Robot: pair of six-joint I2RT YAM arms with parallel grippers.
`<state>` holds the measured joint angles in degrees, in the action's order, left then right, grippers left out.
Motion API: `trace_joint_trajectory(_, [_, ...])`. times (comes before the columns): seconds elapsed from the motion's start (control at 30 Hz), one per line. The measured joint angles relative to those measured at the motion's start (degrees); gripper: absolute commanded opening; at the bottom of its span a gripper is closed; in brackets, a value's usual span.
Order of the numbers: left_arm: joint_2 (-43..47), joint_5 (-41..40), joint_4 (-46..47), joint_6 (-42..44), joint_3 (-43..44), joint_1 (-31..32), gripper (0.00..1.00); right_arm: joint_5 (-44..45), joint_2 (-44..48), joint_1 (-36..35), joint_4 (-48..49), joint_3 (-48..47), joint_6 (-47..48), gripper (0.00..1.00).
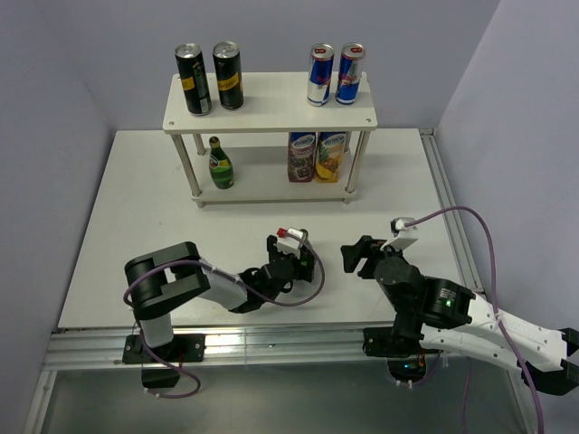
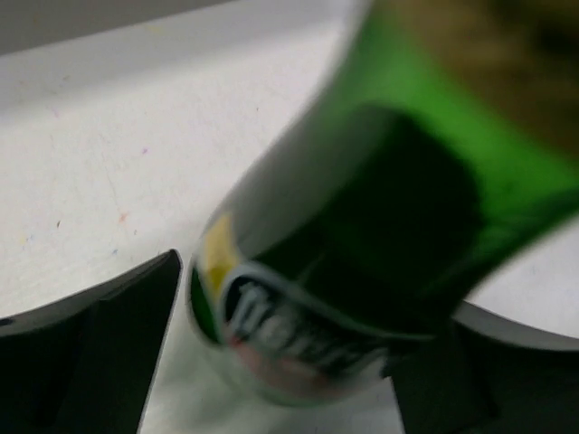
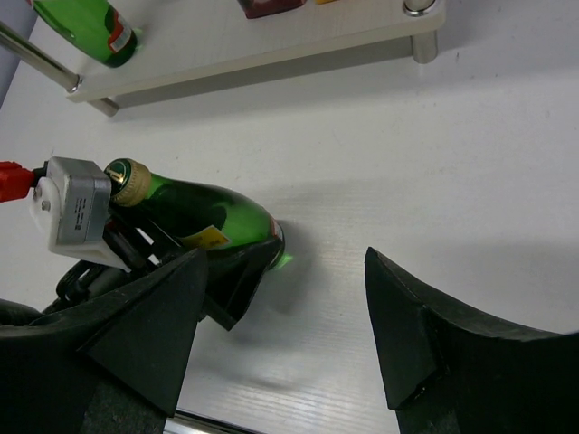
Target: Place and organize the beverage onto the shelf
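DESK, NEAR EDGE: The left fingers [image 2: 90,362] grip a green bottle [image 3: 208,212] by its body near the middle of the desk's [image 1: 136,199] near edge, the glass standing about upright. Its long axis runs roughly up and down, with the gold cap on top and the base below. The base sits low at the desk; whether it touches cannot be told. The right fingers [image 3: 452,344] stand spread and hold nothing, just beside the bottle.

The bottle is dark green glass with a pale label and a small yellow patch; its lettering is blurred in the left wrist view.

At the far edge, the shelf [image 1: 271,99] carries two black cans [image 1: 196,80] and two blue-and-silver cans [image 1: 320,74] on top. Below stand a second green bottle [image 1: 220,165], upright at the left end, and two juice cartons [image 1: 301,155]. The gripped bottle likely must be lifted before joining the second bottle there.
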<state>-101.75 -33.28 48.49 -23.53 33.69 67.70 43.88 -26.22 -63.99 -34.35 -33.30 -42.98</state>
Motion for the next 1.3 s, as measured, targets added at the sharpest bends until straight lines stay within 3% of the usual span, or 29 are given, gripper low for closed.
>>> trace_joint_trajectory(0.17, [-3.6, -4.2, 2.6, 0.9, 3.1, 0.1, 0.60, 0.0, 0.0, 0.0, 0.0, 0.0, 0.0, 0.77])
trace_joint_trajectory(0.23, [-4.6, -6.0, 2.8, 1.7, 4.2, 0.1, 0.13, -0.1, 0.0, 0.0, 0.1, 0.0, 0.2, 0.77])
trace_joint_trajectory(0.3, [-5.4, -7.4, 2.6, 1.8, 5.2, 0.1, 0.00, -0.2, 0.0, 0.0, 0.1, 0.0, 0.3, 0.77])
trace_joint_trajectory(0.47, [-5.6, -10.0, 0.8, 1.3, 6.2, 0.1, 0.00, -0.2, 0.0, 0.0, 0.3, 0.0, 0.4, 0.77])
trace_joint_trajectory(0.67, [0.2, -10.9, -12.8, 1.2, 7.3, -2.2, 0.00, -0.2, 0.3, 0.0, 0.5, 0.6, 0.5, 0.77])
trace_joint_trajectory(0.8, [6.3, -9.7, -20.4, 1.7, 7.3, -8.1, 0.00, -0.2, 0.9, 0.0, 0.5, 1.1, 0.5, 0.77])
trace_joint_trajectory(0.97, [11.4, -8.0, -23.5, 3.0, 7.9, -17.2, 0.00, -0.2, 1.3, 0.0, 0.5, 1.1, 0.6, 0.77])
trace_joint_trajectory(1.3, [11.0, -1.4, -26.0, 4.6, 12.7, -28.2, 0.00, -0.2, 1.9, 0.0, 0.5, 1.1, 0.6, 0.77])
